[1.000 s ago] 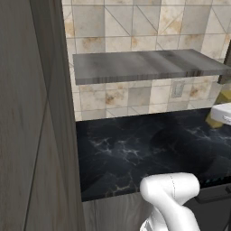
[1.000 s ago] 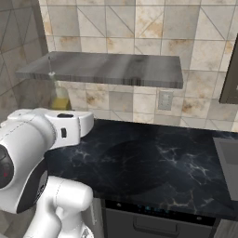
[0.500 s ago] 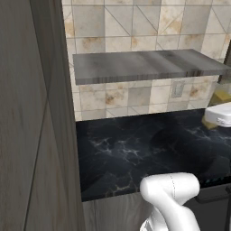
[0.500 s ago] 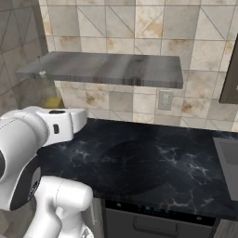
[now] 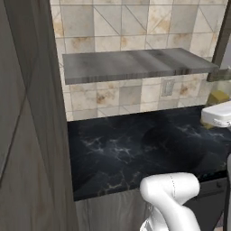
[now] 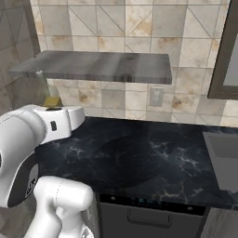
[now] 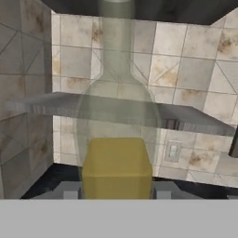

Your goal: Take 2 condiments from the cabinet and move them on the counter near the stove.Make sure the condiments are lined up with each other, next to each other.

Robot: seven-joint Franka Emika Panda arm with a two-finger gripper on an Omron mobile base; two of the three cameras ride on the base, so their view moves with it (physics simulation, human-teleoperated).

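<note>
**Trainee:** What step are you looking at here?

**Instructor:** The carry. In the hand view the oil bottle [image 7: 117, 139] stands upright straight ahead of the claw [image 7: 116, 193], its yellow lower part set between the two fingertips [image 7: 69, 191]. The claw is clenched on that bottle. From the right base view you can see the bottle's yellow base [image 6: 52, 101] and clear neck just beyond the white arm [image 6: 51, 125], above the left part of the black counter [image 6: 153, 162].

**Trainee:** So is it set down yet?

**Instructor:** You cannot tell from these views whether its base touches the stone; judge it as held aloft. Behind the bottle, past the claw, runs a grey wall shelf [image 7: 186, 118] against the tiled wall [image 7: 195, 56].

**Trainee:** And what does your next move call for?

**Instructor:** Keep the bottle upright, since it is tall and slim and would likely tip. Carry it toward the stove end of the counter, lower it until it rests, then release. The shaker is likely the step after, set right beside it.
</note>
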